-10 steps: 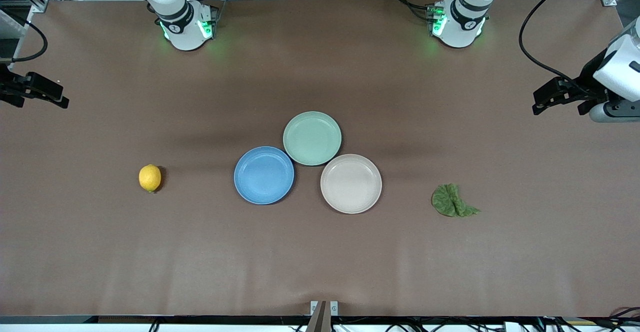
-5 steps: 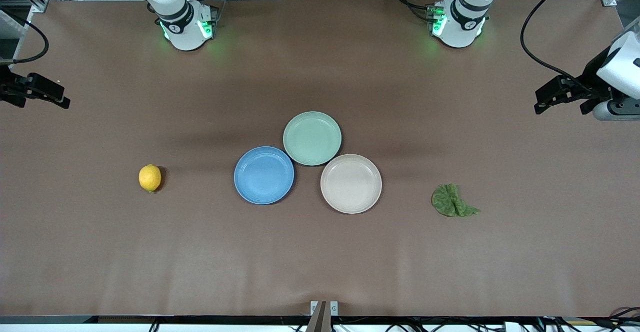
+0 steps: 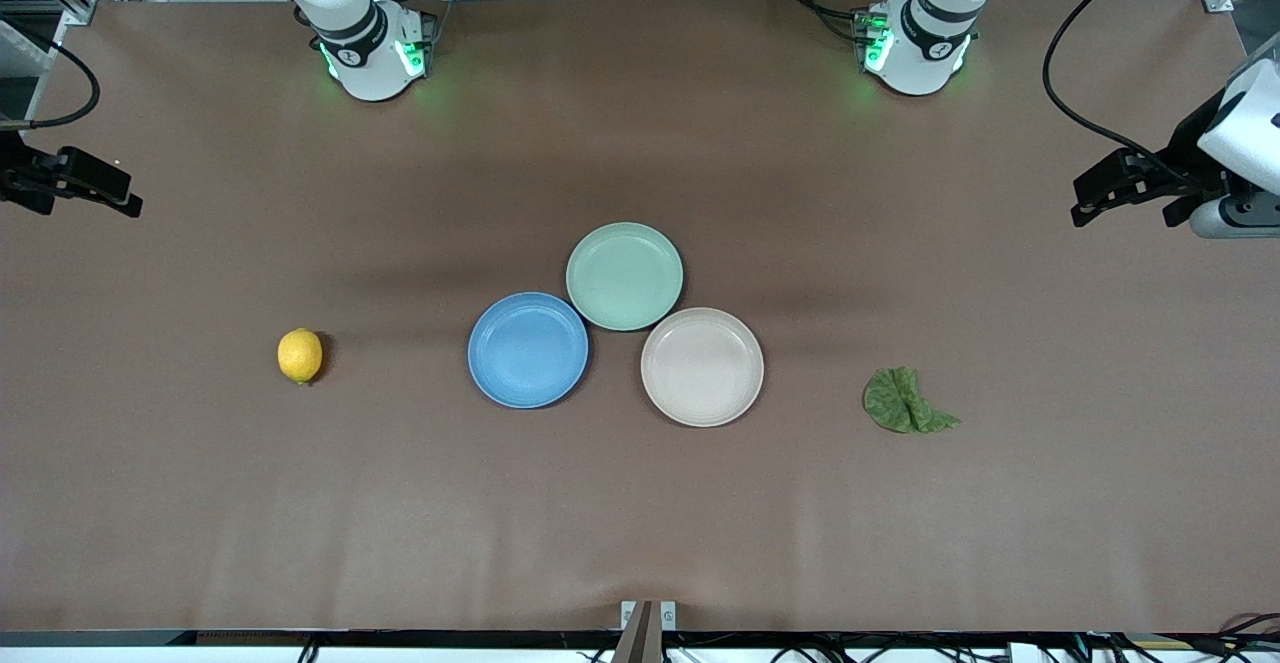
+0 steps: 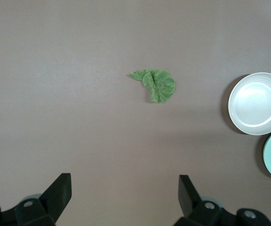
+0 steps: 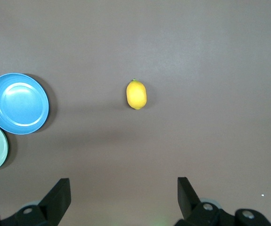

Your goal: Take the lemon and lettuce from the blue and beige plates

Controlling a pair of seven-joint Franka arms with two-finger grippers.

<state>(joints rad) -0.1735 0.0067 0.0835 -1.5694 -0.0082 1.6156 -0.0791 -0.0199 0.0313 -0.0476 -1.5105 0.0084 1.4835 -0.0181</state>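
The lemon [image 3: 300,356] [image 5: 136,94] lies on the bare table toward the right arm's end, apart from the blue plate [image 3: 528,350] [image 5: 17,103]. The lettuce [image 3: 905,401] [image 4: 156,84] lies on the table toward the left arm's end, apart from the beige plate [image 3: 702,367] [image 4: 258,103]. Both plates hold nothing. My left gripper [image 3: 1125,211] [image 4: 124,181] hangs open and empty over the table's edge at its own end. My right gripper [image 3: 85,201] [image 5: 123,183] hangs open and empty over the table's edge at its end.
A mint-green plate [image 3: 624,276] touches the blue and beige plates, farther from the front camera than both. A black cable [image 3: 1060,93] loops over the table near the left arm's wrist. The brown table top [image 3: 640,523] spreads wide around the plates.
The left gripper has barely shifted. The right gripper has barely shifted. The lemon, lettuce and plates have not moved.
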